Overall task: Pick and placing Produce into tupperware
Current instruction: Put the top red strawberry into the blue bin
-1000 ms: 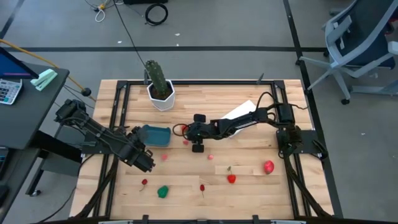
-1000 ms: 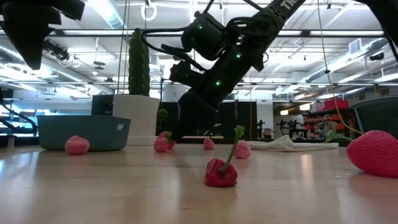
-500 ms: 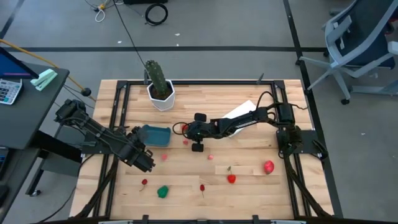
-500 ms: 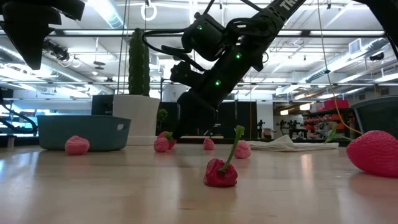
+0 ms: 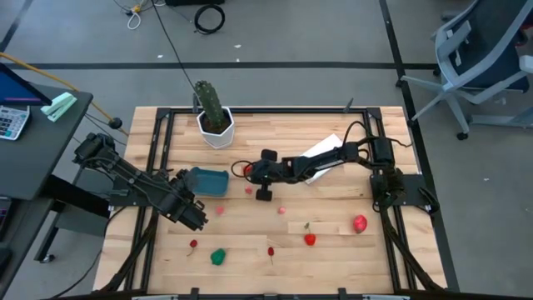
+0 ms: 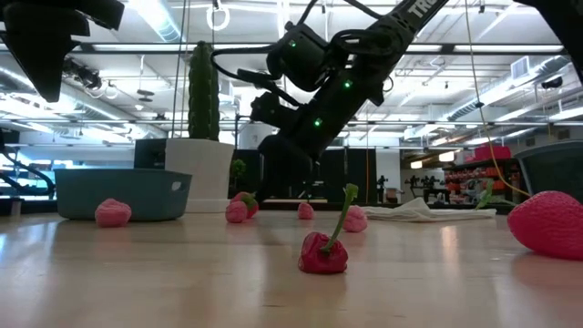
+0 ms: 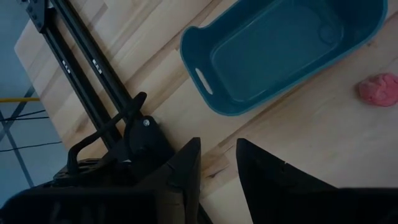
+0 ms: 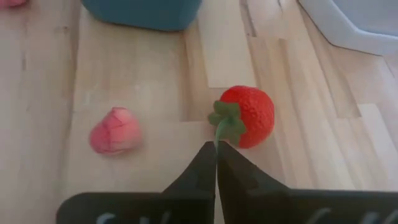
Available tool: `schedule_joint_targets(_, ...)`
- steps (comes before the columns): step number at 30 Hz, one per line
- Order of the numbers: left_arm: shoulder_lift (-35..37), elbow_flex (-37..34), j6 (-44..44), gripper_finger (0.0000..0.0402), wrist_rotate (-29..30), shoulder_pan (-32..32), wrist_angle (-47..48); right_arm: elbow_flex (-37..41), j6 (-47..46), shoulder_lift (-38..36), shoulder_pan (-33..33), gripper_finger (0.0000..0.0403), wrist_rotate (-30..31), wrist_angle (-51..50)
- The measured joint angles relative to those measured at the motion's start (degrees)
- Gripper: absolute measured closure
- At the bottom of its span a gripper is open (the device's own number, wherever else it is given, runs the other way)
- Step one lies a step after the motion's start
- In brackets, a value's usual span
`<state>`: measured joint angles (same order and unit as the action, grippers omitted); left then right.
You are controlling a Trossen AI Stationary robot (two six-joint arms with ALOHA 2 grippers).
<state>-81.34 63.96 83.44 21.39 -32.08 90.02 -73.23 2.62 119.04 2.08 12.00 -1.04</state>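
The teal tupperware [image 5: 208,181] stands empty left of centre and also shows in the left wrist view [image 7: 280,50]. My right gripper [image 8: 216,152] is shut on the green stem of a red strawberry [image 8: 250,117] just right of the tupperware [image 8: 143,12]. The same strawberry shows in the high view [image 5: 241,172]. A pink piece [image 8: 115,130] lies beside it. My left gripper [image 7: 217,165] is open and empty, above the table near the tupperware's near left corner. Other produce lies scattered toward the near edge. My right gripper pinches the strawberry's thin green stem [image 8: 219,134] between its two fingertips, at the stem's free end. The fingers come slanting down from the table's right. I cannot tell whether the berry rests on the table or hangs just above it.
A cactus in a white pot [image 5: 215,123] stands at the far left, and a flat white item [image 5: 321,150] lies under my right arm. On the near half lie a large strawberry [image 5: 359,223], a red pepper [image 5: 310,239], a green piece [image 5: 218,257] and small pink and red pieces.
My right arm's wrist has barely moved. The produce on the table and the tupperware have stayed where they were.
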Motion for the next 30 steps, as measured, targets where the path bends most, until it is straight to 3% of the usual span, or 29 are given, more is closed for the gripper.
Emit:
schedule_joint_targets(8, 0.00, 0.00, 0.00, 0.0294, 0.00, 0.01, 0.00, 0.00, -0.81, -0.02, 0.00, 0.0386, -0.06, -0.02)
schedule_joint_targets(21, 0.00, 0.00, -0.01, 0.0294, 0.00, 0.00, 0.00, 0.00, 2.07, -0.02, -0.11, 0.0285, -0.30, -0.13)
schedule_joint_targets(30, 0.00, 0.00, -0.02, 0.0294, 0.00, 0.01, 0.00, 0.00, 2.17, -0.04, -0.11, 0.0282, -0.29, 0.30)
